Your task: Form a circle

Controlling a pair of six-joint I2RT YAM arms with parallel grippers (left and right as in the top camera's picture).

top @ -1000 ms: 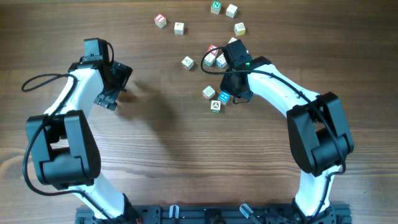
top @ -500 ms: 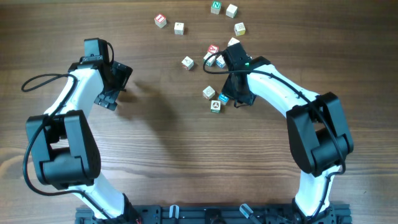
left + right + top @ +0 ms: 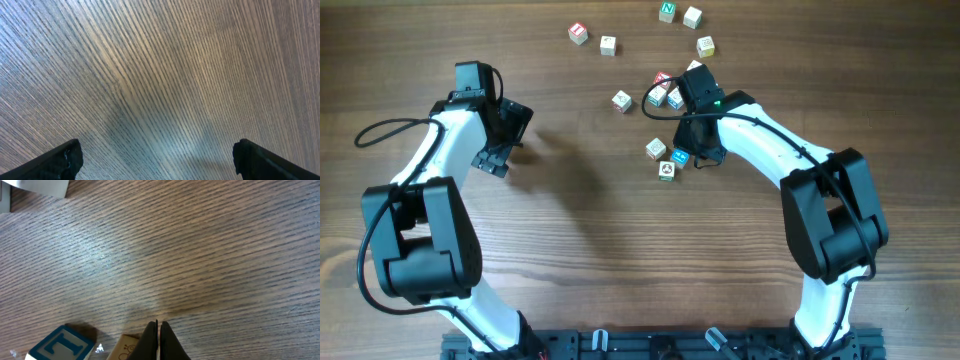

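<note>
Several small pale wooden letter cubes lie scattered at the table's far middle and right, and they make no circle. A tight bunch (image 3: pixel 662 90) sits beside my right wrist. Three more lie nearer: a pale one (image 3: pixel 656 148), a blue-lettered one (image 3: pixel 680 156) and one with a red and green face (image 3: pixel 666 170). My right gripper (image 3: pixel 708 156) is shut and empty, with its tips (image 3: pixel 158 326) low over the wood. A pale cube (image 3: pixel 125 347) touches its left finger and the blue-letter cube (image 3: pixel 62 344) lies further left. My left gripper (image 3: pixel 505 135) hangs open over bare wood (image 3: pixel 157 157).
Single cubes lie along the far edge: a red-lettered one (image 3: pixel 578 33), a pale one (image 3: pixel 608 44), a green-lettered one (image 3: pixel 667 11) and two others (image 3: pixel 692 16) (image 3: pixel 705 46). One more (image 3: pixel 622 100) sits left of the bunch. A black rail (image 3: pixel 660 345) runs along the near edge.
My right gripper shifted slightly toward the near side and back, staying shut beside the three near cubes. The cubes barely moved. The left arm stayed still.
</note>
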